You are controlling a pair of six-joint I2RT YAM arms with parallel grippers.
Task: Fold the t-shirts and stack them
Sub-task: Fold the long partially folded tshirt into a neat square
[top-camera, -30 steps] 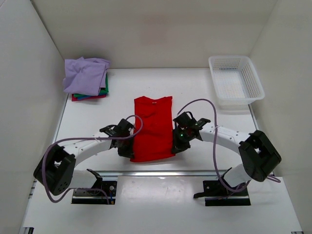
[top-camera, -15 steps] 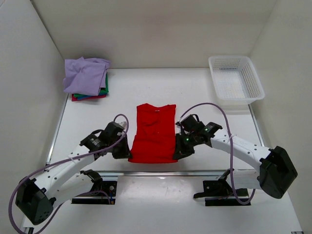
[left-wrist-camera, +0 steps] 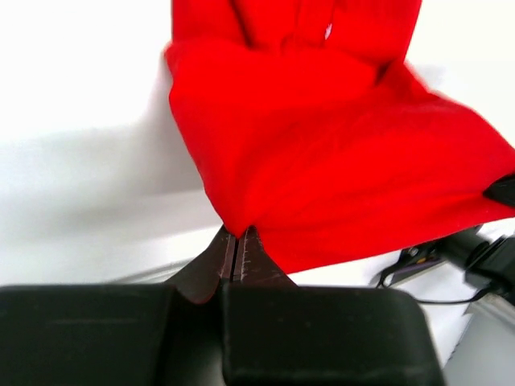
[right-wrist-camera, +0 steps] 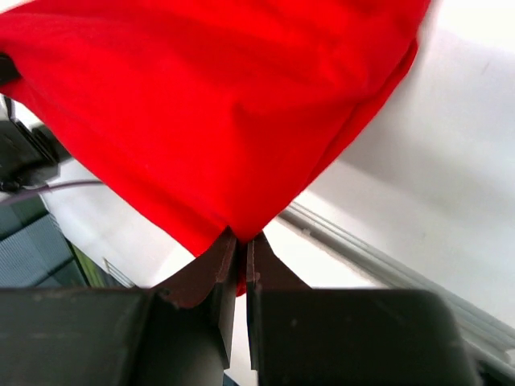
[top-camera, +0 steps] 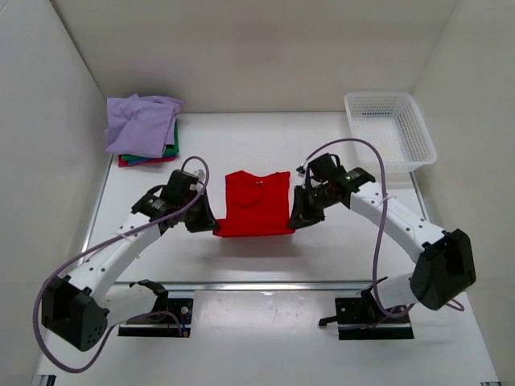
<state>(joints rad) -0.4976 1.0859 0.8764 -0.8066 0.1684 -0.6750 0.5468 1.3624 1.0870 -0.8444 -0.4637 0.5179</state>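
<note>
Four folded shirts, judging by the colours, make up the folded stack (top-camera: 143, 133) at the far left corner of the table (top-camera: 346, 249): pale lavender on top, green, blue and red edges beneath, so that part of the work looks finished. Nearer the middle, the left gripper (top-camera: 212, 227) has its fingers pinched tight on the near left corner of the red t-shirt (top-camera: 256, 205). That shirt lies at the centre, its collar end flat on the table toward the back and its near hem raised and stretched between the two arms. The right gripper (top-camera: 294, 220) is clamped just as tightly on the near right corner. I judge the lengthwise fold to be only half made: the hem has yet to be laid over the collar end, and the bundle must then go onto the stack. Far right, the white mesh basket (top-camera: 389, 135) stands well apart.
</note>
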